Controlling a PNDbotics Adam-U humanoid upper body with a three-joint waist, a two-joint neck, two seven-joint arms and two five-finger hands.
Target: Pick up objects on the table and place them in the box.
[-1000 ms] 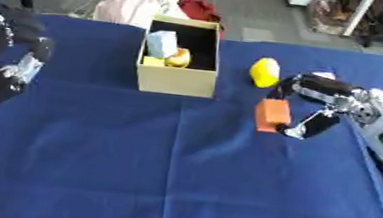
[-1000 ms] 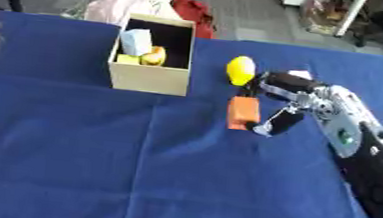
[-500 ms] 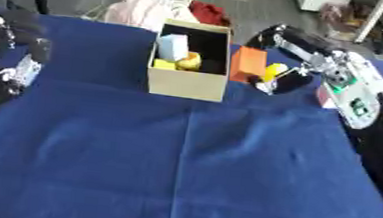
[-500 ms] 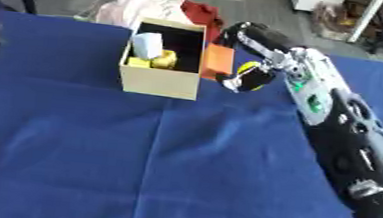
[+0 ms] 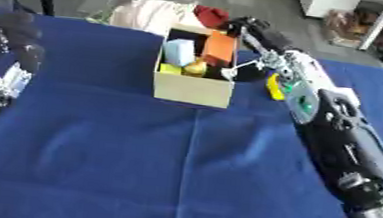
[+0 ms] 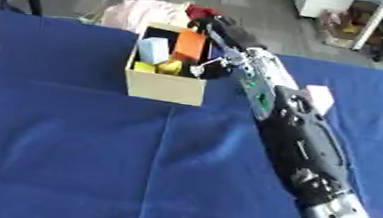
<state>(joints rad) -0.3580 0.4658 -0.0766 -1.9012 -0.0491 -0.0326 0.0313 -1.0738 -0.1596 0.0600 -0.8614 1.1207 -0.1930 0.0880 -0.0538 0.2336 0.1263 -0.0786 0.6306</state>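
Observation:
An open cardboard box (image 5: 193, 89) stands on the blue cloth at the far middle. Inside it lie a light blue block (image 5: 180, 52) and small yellow pieces (image 5: 184, 68). My right hand (image 5: 260, 38) reaches over the box's right rim, shut on an orange block (image 5: 220, 48) that sits tilted within the box opening. A yellow object (image 5: 273, 86) lies on the cloth just right of the box, partly hidden by my right arm. A small white object (image 6: 319, 98) shows beside that forearm. My left hand (image 5: 7, 84) hangs at the left edge, away from the box.
The blue cloth (image 5: 137, 166) covers the whole table. A pink bundle (image 5: 151, 14) and a red item (image 5: 211, 16) lie beyond the far edge behind the box. My right arm (image 5: 341, 145) runs along the right side.
My right hand lifted the orange block off the cloth and carried it left and away from me, over the box. The camera has tilted too, shifting the whole picture.

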